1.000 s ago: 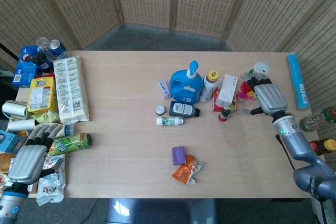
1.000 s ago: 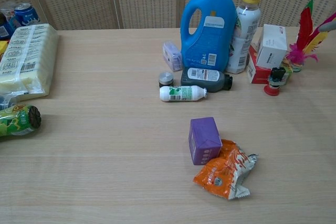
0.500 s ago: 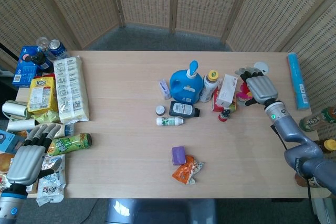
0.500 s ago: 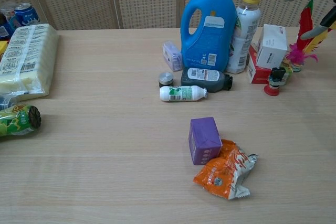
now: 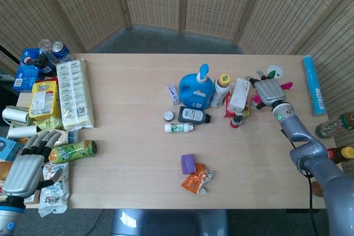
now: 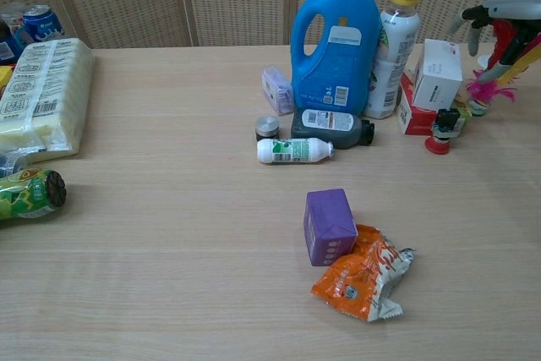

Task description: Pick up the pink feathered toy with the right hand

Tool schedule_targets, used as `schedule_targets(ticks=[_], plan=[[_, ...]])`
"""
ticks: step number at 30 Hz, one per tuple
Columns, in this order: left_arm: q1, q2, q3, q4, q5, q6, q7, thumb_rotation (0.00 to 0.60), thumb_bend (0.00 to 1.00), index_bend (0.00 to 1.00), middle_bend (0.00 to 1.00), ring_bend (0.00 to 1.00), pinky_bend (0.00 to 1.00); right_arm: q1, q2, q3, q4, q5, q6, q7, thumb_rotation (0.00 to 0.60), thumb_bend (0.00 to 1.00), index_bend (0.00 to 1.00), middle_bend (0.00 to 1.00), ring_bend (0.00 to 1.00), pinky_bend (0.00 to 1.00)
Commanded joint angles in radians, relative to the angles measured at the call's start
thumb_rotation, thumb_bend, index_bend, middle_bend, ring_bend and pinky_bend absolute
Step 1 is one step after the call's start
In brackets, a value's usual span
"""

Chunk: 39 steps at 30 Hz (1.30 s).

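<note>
At about two o'clock on the table (image 5: 133,153), just right of a white carton (image 5: 238,95), stands the pink feathered toy (image 6: 485,89), a shuttlecock with a pink tuft low down and stiff red and yellow plumes above. I judge it very light, its feathers easily crushed, so I would take it low, near the base. My right hand (image 5: 267,89) reaches low and largely sideways to it, fingers (image 6: 470,16) half-closed around the pink tuft; whether they grip I cannot tell.
</note>
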Motion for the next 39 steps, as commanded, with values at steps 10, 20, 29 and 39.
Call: schedule_targets(ticks=[10,20,29,39], plan=[[-0.003,0.008,0.003,-0.009,0.023,-0.003,-0.013,0.600,0.38,0.00,0.00,0.00,0.00,-0.033,-0.077,-0.070,0.150,-0.032,0.007,0.024,0.600,0.17,0.60,0.93,0.58,0.74],[-0.007,0.003,0.004,-0.001,0.029,-0.011,-0.027,0.600,0.37,0.00,0.00,0.00,0.00,-0.064,-0.045,-0.062,0.128,-0.017,0.078,0.007,0.600,0.17,0.72,1.00,0.84,0.84],[-0.008,-0.001,0.002,0.022,0.034,-0.013,-0.053,0.600,0.38,0.00,0.00,0.00,0.00,-0.112,0.060,-0.027,-0.021,0.027,0.156,-0.099,0.600,0.17,0.71,1.00,0.84,0.84],[-0.014,-0.019,0.003,0.052,0.046,-0.022,-0.091,0.600,0.37,0.00,0.00,0.00,0.00,-0.154,0.278,0.048,-0.368,0.090,0.287,-0.292,0.600,0.17,0.70,1.00,0.83,0.84]])
